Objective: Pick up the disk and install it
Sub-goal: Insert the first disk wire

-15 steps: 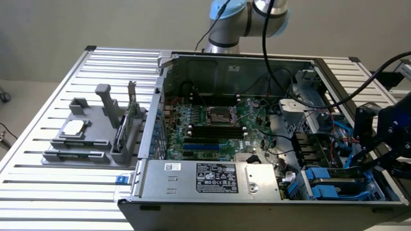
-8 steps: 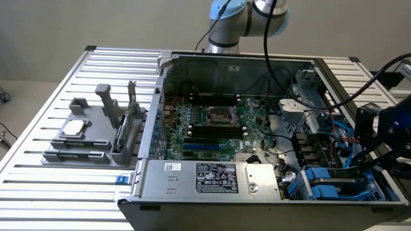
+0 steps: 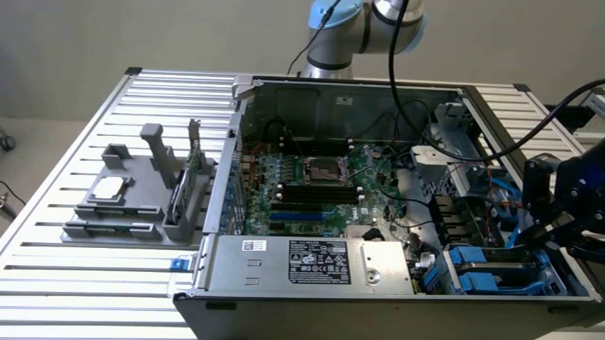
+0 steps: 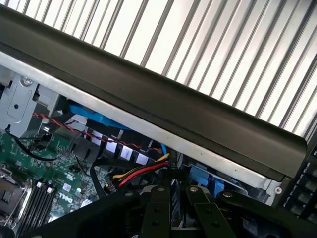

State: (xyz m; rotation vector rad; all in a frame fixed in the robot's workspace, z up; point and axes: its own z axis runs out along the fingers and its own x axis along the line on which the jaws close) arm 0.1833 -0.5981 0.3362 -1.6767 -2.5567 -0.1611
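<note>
Seemingly the install step is in hand: on the silver slatted metal table [image 3: 85,283], over the near right corner of the open black tower computer case [image 3: 378,306], the black robot gripper [image 3: 565,225] is held, nearly closed, and whether on something or not is not to be told. The blue-framed silver-grey disk [image 3: 482,276] is seen low in that corner, just below the gripper. Clearance from the red and yellow cables [image 4: 143,171] is called for in any further move.

The worktop [image 3: 66,283] is pale silver, striped by ribbed slats. Inside the dark grey case [image 3: 378,315], the motherboard [image 3: 312,184] is green with black slots. The power supply [image 3: 274,262] is silver with a black-and-white label, the plastic carriers [image 3: 492,278] bright blue, and the wires [image 4: 143,171] red, yellow and black. The end effector [image 4: 171,213] is black.
</note>
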